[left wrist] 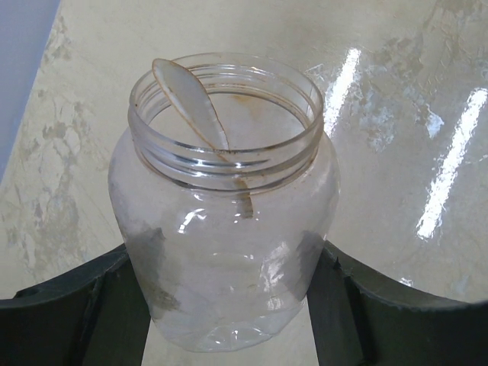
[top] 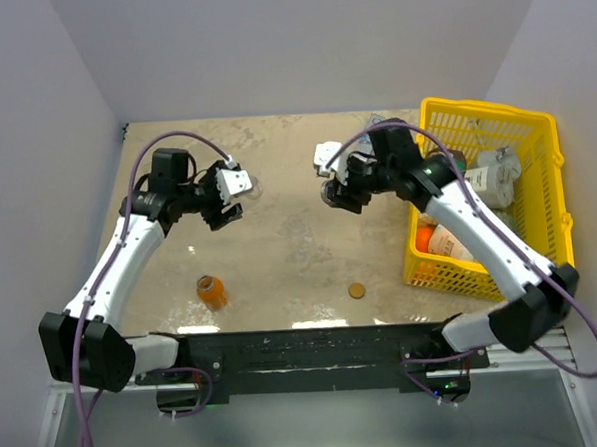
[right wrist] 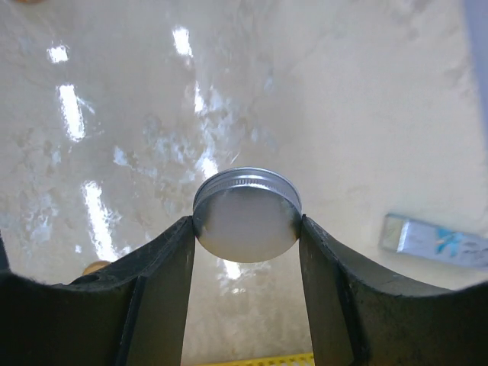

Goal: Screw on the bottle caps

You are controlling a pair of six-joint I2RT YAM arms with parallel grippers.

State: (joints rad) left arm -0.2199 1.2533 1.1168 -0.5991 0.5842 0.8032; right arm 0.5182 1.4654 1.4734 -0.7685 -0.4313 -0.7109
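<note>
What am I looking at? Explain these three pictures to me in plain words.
A left arm and a right arm, both robotic, are bolted at the near edge of a table. The overhead picture looks down on both arms. The other two pictures come from a camera on each wrist. The left gripper holds a clear bottle, open at the top, by its body. The right gripper pinches a silver cap. On the table are an orange bottle and a brown cap. A yellow basket sits at the right.
</note>
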